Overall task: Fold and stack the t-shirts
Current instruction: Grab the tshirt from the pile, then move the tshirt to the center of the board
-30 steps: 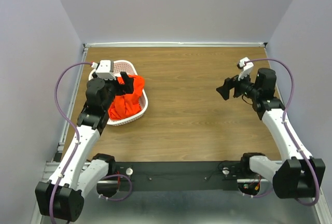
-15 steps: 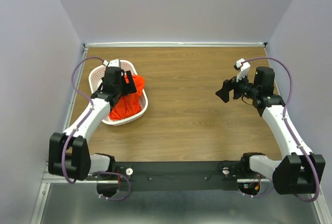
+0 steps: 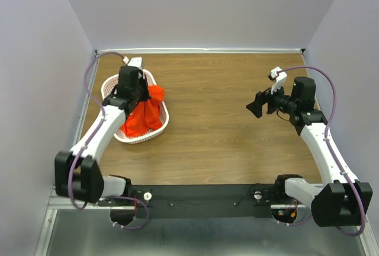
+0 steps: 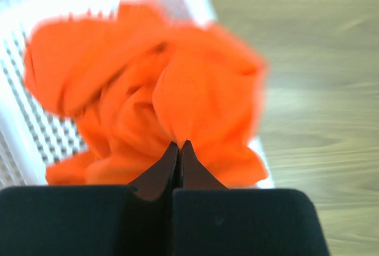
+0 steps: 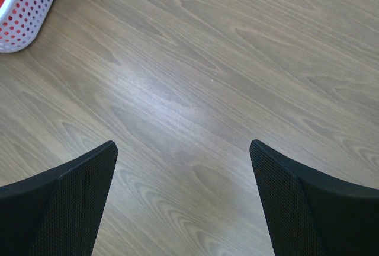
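Note:
A crumpled orange-red t-shirt (image 3: 142, 120) lies bunched in the white perforated basket (image 3: 164, 124) at the left of the table. My left gripper (image 3: 146, 95) reaches down into the basket over the top of the cloth. In the left wrist view the t-shirt (image 4: 195, 90) gathers into folds that converge at the left gripper (image 4: 179, 144), whose jaws are pressed together on a pinch of cloth. My right gripper (image 3: 256, 105) hovers over bare wood at the right, far from the shirt. In the right wrist view the right gripper (image 5: 183, 149) stands open, holding nothing.
The basket's holed wall (image 4: 29, 143) shows left of the cloth, and its corner (image 5: 23, 13) appears at the top left of the right wrist view. Grey walls close in the table on three sides. The wooden tabletop (image 3: 225, 131) stretches between the arms.
The left arm has reached forward and down into the basket, and its jaws have gone from open to shut on the shirt. The right arm has barely moved.

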